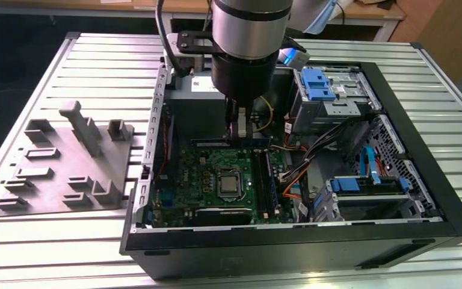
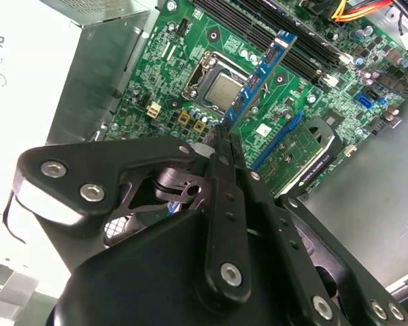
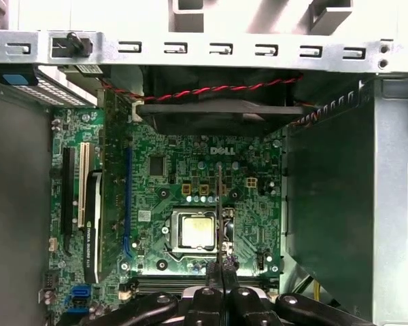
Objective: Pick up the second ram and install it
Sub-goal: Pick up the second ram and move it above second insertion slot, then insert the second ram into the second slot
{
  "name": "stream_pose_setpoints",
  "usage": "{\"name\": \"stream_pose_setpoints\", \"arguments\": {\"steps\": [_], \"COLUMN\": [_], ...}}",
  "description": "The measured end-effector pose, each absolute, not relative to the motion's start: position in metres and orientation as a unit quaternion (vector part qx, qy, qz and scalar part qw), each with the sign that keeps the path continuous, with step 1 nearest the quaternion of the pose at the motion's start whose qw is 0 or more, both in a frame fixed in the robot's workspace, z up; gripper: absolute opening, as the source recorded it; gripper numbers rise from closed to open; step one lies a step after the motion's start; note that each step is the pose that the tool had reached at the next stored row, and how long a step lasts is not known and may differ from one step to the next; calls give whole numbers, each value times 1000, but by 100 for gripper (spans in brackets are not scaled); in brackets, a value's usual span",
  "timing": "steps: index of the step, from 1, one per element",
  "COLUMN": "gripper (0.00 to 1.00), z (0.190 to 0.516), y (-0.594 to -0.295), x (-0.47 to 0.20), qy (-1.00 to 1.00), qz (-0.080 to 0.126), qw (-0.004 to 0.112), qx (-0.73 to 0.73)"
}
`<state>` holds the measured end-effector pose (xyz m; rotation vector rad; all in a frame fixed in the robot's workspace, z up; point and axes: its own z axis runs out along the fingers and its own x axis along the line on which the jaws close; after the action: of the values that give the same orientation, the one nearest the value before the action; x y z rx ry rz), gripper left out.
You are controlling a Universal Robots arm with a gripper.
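Both fingers (image 2: 221, 176) of the end effector (image 2: 224, 134) clamp the second ram (image 2: 262, 71) above the motherboard (image 2: 162, 88).

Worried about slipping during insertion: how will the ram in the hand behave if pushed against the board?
The ram looks card-thin and straight, so probably stiff and light. The hand seems to pinch it near its middle, but a push may tilt or slip it. Small parts along it suggest fragility.
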<state>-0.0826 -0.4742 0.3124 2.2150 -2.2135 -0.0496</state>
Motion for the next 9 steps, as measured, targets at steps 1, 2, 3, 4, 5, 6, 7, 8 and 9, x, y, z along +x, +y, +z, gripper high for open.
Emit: {"name": "stream_pose_setpoints", "arguments": {"steps": [1,2,3,4,5,6,7,8,9], "gripper": [12,12,12,12,12,12,12,12,12], "z": [312,312,312,312,312,312,312,312,312], "y": [-474,-474,-474,-474,-474,-474,-474,-474,-474], "x": [-83,-83,-83,-83,-83,-83,-83,-83,-83], "qy": [-707,-707,-707,-707,-707,-707,-707,-707,-707], "qz": [-16,-16,-16,-16,-16,-16,-16,-16,-16], "qw": [5,5,5,5,5,5,5,5,5], "qx": [707,707,707,707,707,707,707,707,707]}}
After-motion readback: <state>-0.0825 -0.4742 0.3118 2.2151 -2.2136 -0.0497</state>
